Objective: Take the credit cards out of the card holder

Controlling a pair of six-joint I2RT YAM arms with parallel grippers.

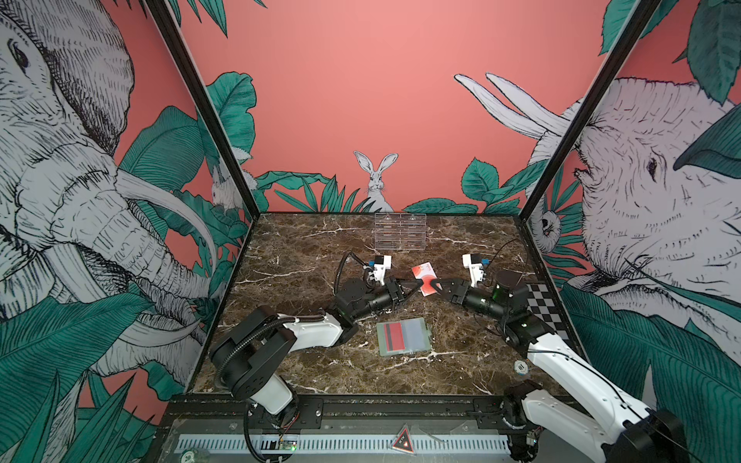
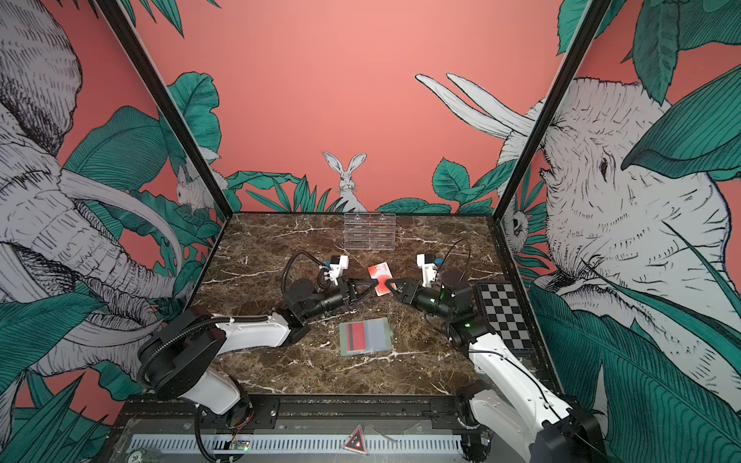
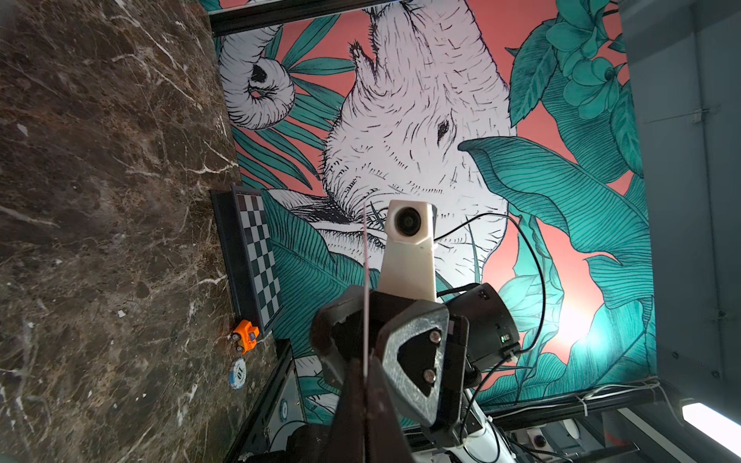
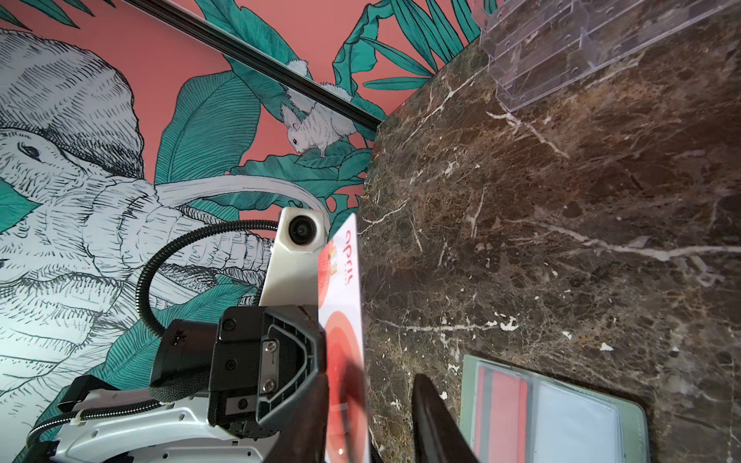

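While the left gripper is clamped fully shut on one credit card, held clear of the table, the right gripper straddles the same card, jaws part open, with a gap at one finger. The card holder lies open nearer the front, with a second card in its sleeve

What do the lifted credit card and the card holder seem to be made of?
The lifted credit card looks like rigid glossy plastic: thin, flat, printed. The card holder has a matte sage-green cover, perhaps faux leather, and clear, shiny plastic sleeves.
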